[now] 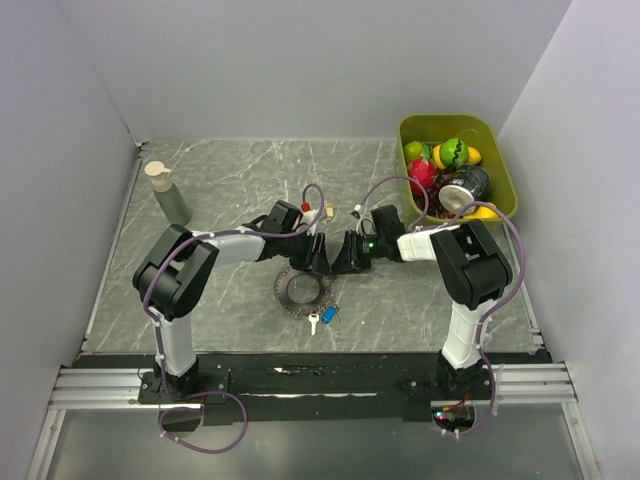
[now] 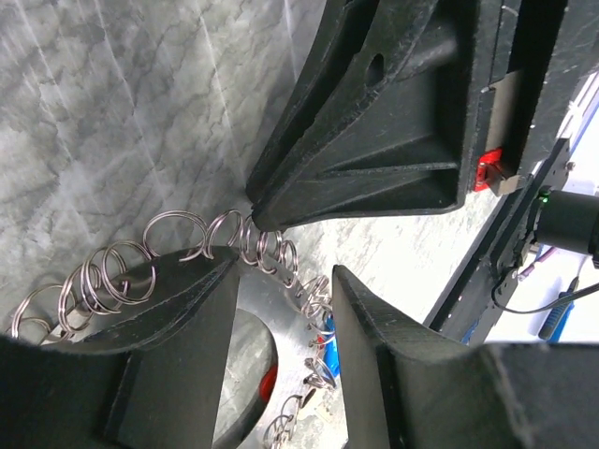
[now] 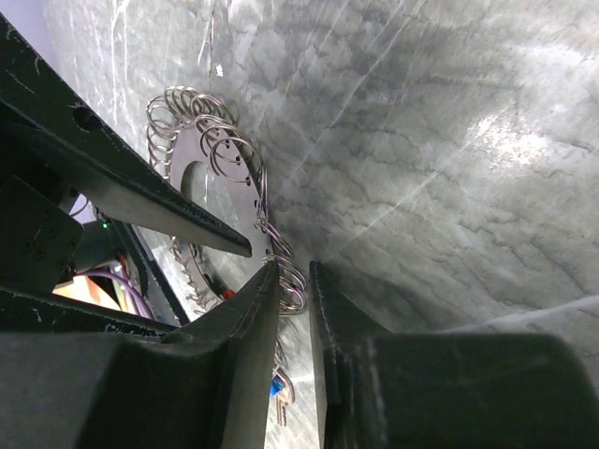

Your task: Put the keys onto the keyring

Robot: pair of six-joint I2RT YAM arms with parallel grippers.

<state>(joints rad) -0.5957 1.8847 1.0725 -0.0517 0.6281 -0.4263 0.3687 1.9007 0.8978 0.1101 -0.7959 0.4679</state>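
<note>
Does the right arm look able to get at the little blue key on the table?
Probably yes: the blue key lies uncovered beside the keyring, and the right end effector hovers close by with nothing standing between them.

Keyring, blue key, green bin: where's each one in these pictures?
keyring (image 1: pixel 286 296), overhead view, left side of its metal band.
blue key (image 1: pixel 329 313), overhead view, its plastic head.
green bin (image 1: pixel 447 120), overhead view, its far rim.

No lettering, brand, number or sign is legible; the print on the can (image 1: pixel 463 187) inside the green bin (image 1: pixel 447 121) is too small.
</note>
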